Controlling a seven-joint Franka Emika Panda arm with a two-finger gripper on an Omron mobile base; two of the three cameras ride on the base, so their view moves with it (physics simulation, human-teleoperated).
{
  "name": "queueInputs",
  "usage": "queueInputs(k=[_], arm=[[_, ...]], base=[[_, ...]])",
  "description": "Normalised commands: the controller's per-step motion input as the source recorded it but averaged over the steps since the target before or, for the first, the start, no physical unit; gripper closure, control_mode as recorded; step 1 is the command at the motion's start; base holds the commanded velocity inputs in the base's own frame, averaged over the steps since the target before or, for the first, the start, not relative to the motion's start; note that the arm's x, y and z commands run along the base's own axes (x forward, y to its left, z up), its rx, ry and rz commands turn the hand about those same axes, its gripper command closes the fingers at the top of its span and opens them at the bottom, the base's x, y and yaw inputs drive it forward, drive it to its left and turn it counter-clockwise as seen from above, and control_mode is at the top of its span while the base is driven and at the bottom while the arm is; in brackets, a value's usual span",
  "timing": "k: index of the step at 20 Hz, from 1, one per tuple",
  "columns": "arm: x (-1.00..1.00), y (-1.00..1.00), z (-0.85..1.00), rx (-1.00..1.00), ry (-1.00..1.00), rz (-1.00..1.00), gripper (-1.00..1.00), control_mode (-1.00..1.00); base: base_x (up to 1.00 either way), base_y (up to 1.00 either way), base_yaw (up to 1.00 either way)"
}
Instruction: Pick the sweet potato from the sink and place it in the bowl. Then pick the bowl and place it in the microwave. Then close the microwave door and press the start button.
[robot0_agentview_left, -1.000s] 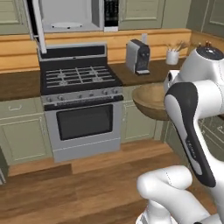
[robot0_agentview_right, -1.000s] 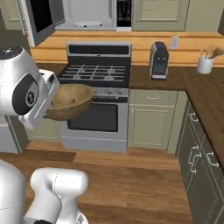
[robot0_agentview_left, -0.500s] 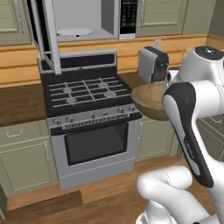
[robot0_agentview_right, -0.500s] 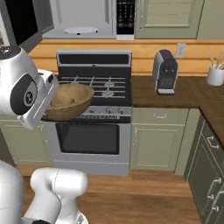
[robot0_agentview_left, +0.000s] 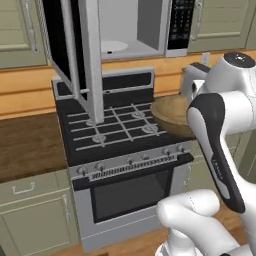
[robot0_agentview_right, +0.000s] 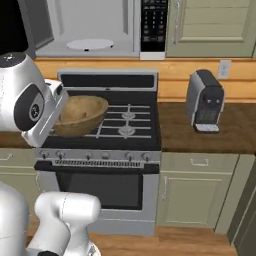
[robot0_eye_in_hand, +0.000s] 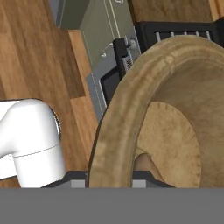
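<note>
Clamped at its rim by the end effector (robot0_eye_in_hand: 110, 177), the bowl (robot0_eye_in_hand: 175, 113) extends forward from it, with the sweet potato (robot0_eye_in_hand: 146, 165) lying inside near the fingers.

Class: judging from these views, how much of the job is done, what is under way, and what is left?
Done: the sweet potato lies in the bowl. In hand: the gripper holds that bowl by its rim in front of the stove. Left: set it inside the microwave, shut the open microwave door and press start.
</note>
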Motion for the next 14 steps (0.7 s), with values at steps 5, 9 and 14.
queueInputs(k=[5, 9, 14], arm=[[0.0, 0.0, 0.0, 0.0, 0.0, 0.0, 1.0, 1.0], [0.0, 0.0, 0.0, 0.0, 0.0, 0.0, 1.0, 1.0], [0.0, 0.0, 0.0, 0.0, 0.0, 0.0, 1.0, 1.0]], base=[[0.49, 0.14, 0.01], [0.12, 0.01, 0.11], [0.12, 0.0, 0.21]])
